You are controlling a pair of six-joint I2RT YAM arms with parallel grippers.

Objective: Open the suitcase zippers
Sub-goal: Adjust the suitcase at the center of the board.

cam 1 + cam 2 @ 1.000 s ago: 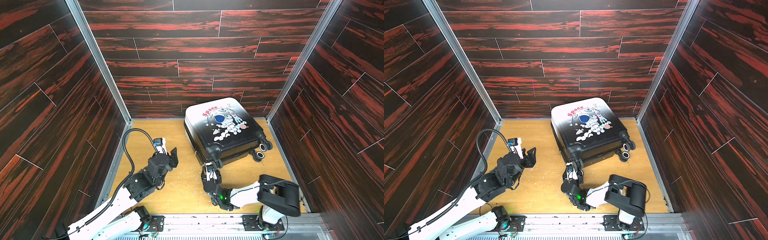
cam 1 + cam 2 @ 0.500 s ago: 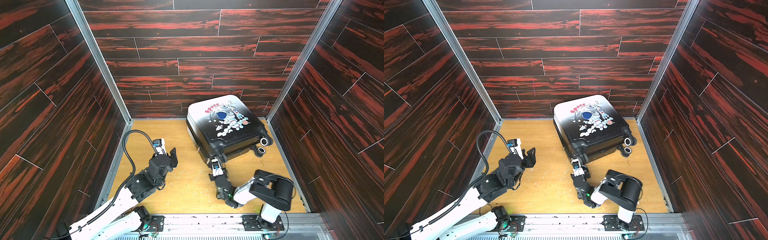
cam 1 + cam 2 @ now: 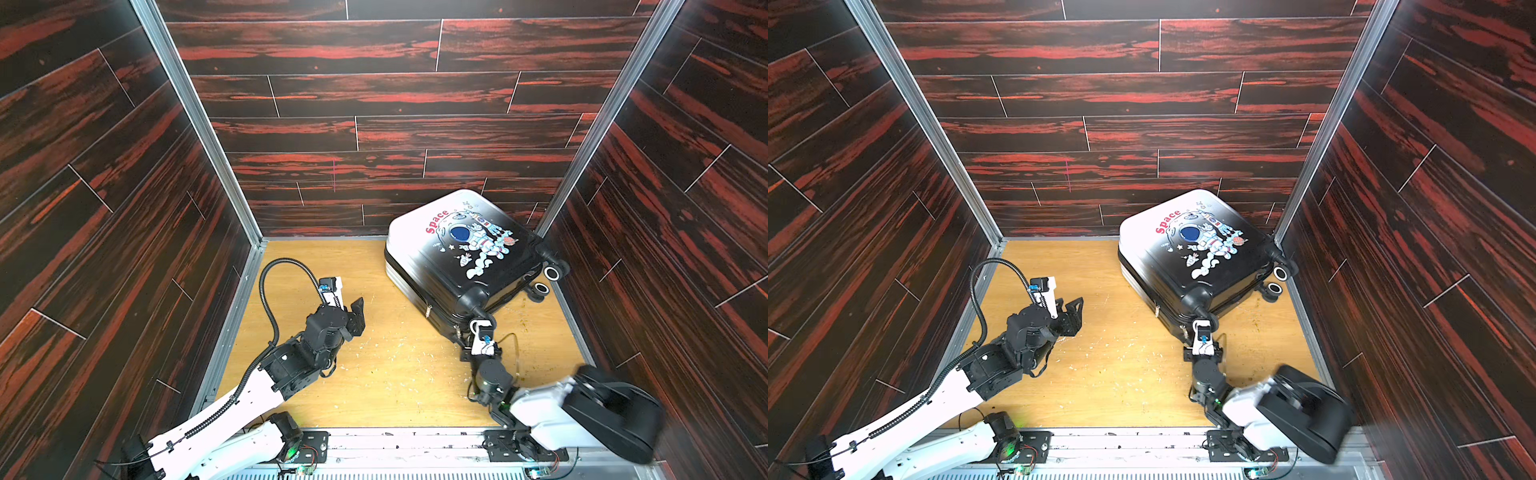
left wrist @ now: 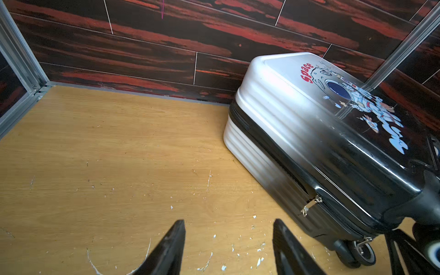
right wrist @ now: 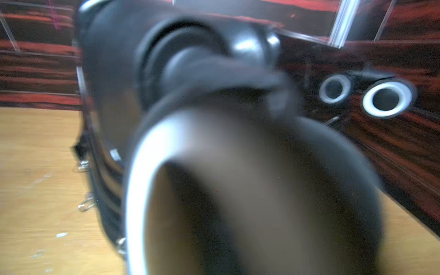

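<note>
The suitcase (image 3: 461, 253) lies flat on the wooden counter (image 3: 395, 374), astronaut print up, in the far right corner with its wheeled end toward the right wall. The left claw (image 4: 228, 226) hovers over bare counter well apart from it, its fingers spread and holding nothing. The right claw (image 3: 481, 322) sits right at the case's near corner wheel (image 5: 214, 166), which fills its blurred wrist view; its fingers are nearly closed. Two metal pull tabs (image 4: 310, 206) hang on the zippers (image 4: 338, 216) along the near side.
</note>
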